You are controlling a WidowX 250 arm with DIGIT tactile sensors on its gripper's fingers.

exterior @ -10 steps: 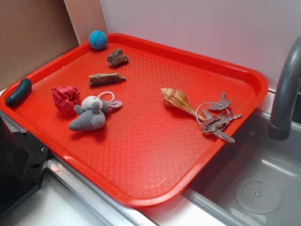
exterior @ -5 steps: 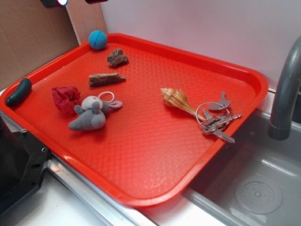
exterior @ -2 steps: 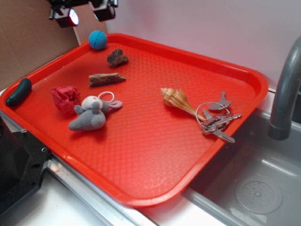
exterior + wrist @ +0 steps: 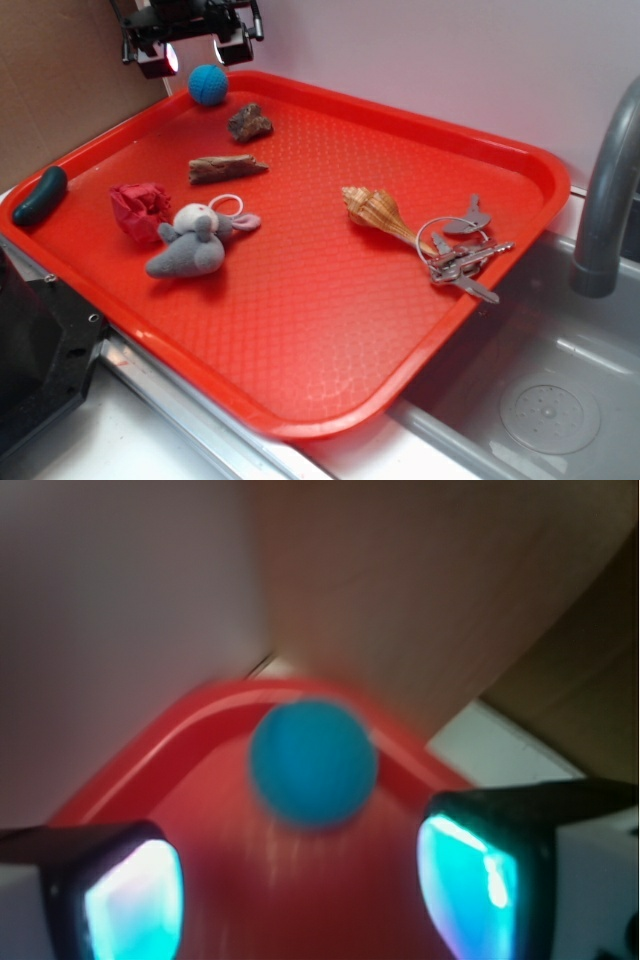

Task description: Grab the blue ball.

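A turquoise blue ball (image 4: 208, 84) sits in the far corner of a red tray (image 4: 520, 160), against its rim. The gripper (image 4: 191, 50) hovers above, jaws apart. Best to centre over the ball and descend straight, clearing the rim

The claw (image 4: 193, 55) hangs at the upper left, jaws spread wide apart, gripping nothing.

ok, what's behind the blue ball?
The blue ball sits in the red tray's far corner; its raised rim curves right behind it, then brown cardboard and a pale wall. The rim stretch directly behind the ball is hidden.
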